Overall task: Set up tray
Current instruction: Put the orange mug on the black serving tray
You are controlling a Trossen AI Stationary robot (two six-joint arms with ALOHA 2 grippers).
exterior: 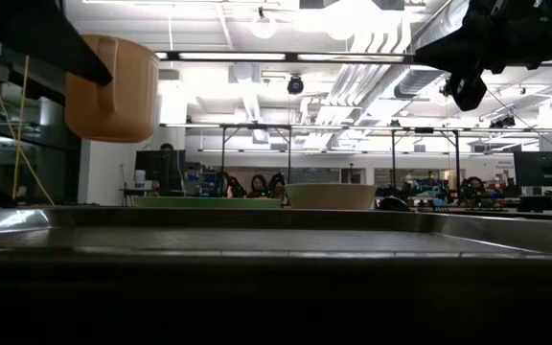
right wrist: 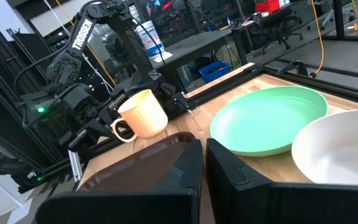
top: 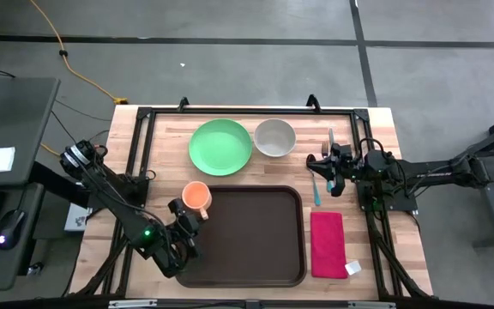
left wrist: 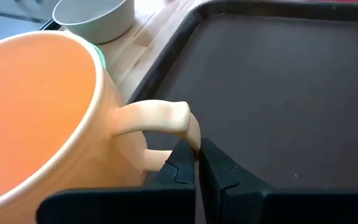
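The dark brown tray (top: 247,236) lies flat on the wooden table (top: 165,137), near its front edge and between the two arms, with its long side running left to right. The left gripper (top: 189,216) is clenched on the handle of an orange mug (top: 196,196), its two fingers (left wrist: 182,171) pinching the thin loop, and it holds the mug lifted over the tray's rear left corner; in the low view the mug (exterior: 113,86) hangs clear above the tray's surface. Behind the tray, a light green plate (top: 220,146) sits on the table, and a pale bowl (top: 274,137) stands just beside it on the right. A red napkin (top: 328,244) lies on the table just to the right of the tray, and a teal utensil (top: 316,190) lies near its rear end, too small to tell what kind. The right gripper (top: 327,168) hovers above the table to the right of the bowl, jaws pressed together with nothing between them.
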